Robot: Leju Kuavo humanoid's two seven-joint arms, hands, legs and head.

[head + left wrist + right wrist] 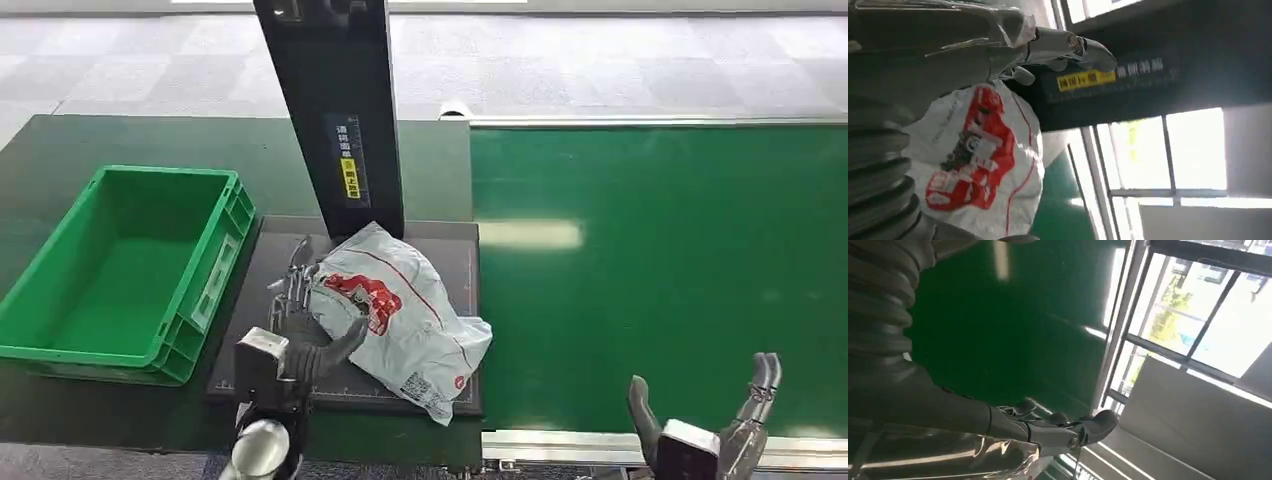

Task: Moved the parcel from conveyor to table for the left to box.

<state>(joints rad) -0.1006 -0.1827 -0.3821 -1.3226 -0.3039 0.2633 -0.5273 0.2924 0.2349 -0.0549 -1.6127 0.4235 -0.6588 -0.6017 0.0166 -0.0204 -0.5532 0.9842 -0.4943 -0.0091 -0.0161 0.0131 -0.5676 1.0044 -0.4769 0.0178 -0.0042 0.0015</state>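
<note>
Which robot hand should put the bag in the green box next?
The left hand. It's already at the bag on the black mat, thumb above it, with the green box right beside it. The right hand is open, far off over the conveyor.

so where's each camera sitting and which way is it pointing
Head view: high on the body, looking forward and down at the parcel, green crate and conveyor; left hand and right hand show.
Left wrist view: behind the left hand, facing the parcel.
Right wrist view: behind the right hand, over the conveyor.
Head and left wrist views share the parcel.
</note>
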